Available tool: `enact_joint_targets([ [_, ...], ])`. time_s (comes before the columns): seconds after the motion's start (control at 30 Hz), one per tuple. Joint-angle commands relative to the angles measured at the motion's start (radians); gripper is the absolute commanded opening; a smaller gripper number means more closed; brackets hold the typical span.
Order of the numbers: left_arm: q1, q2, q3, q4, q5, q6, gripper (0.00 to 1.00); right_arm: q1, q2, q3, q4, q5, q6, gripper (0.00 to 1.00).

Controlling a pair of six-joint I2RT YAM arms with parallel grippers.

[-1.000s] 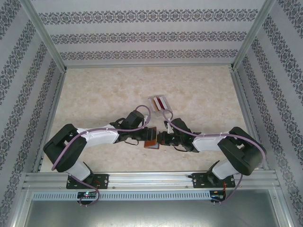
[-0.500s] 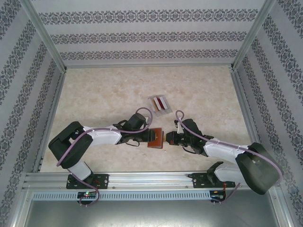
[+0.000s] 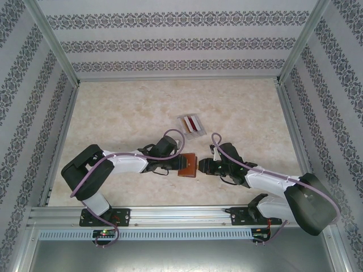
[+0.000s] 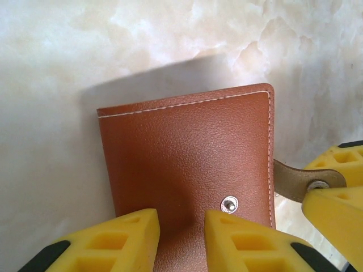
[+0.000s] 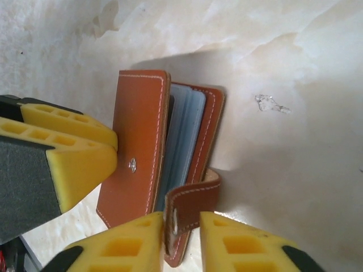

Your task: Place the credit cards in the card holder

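— Right gripper [image 5: 181,222] partly open around the clasp tab [image 5: 195,198] of the card holder [image 4: 187,153]; the tab runs between both yellow fingers. Arm low, forearm stretched leftward just above the table [image 3: 125,107].

— Left gripper [image 4: 180,224]?

— Fingers drawn near each other, narrow gap, tips against the holder's outer cover beside the snap stud [image 4: 229,204]. Cannot tell whether they pinch anything. Arm folded low, elbow toward the left edge, wrist pointing right. The two grippers face each other.

— Holder's position?

— Between the two grippers, close to the near edge, about midway between the left and right edges. Covers parted slightly; grey pockets [image 5: 184,130] show in the gap. Broad shadow beneath it; contact with the table unclear.

— Cards?

— Credit cards [image 3: 193,123] sit in a clear tray [image 3: 181,121] toward the table's middle, beyond the holder and apart from it. One dark red, the others pale.

— Surroundings?

— Pale marbled tabletop. Aluminium frame rail [image 3: 181,211] along the near edge. Grey-patterned wallpaper [image 3: 181,42] on three walls.
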Motion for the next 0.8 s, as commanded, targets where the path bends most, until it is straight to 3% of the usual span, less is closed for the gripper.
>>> enact_joint_targets([
  [0.0,-0.019,0.053,-0.015,-0.046,-0.054,-0.020,0.29,-0.011,-0.037,-0.011,-0.013,0.005,0.000,0.29],
  [0.13,-0.025,0.066,0.005,-0.073,-0.055,-0.011,0.29,-0.018,-0.061,-0.013,-0.021,0.010,0.008,0.30],
  [0.43,-0.036,0.094,0.032,-0.099,-0.054,-0.010,0.28,-0.025,-0.035,0.001,-0.018,-0.006,0.007,0.00],
  [0.77,-0.040,0.099,0.042,-0.124,-0.066,-0.010,0.28,-0.040,-0.036,0.008,-0.033,-0.013,-0.004,0.00],
])
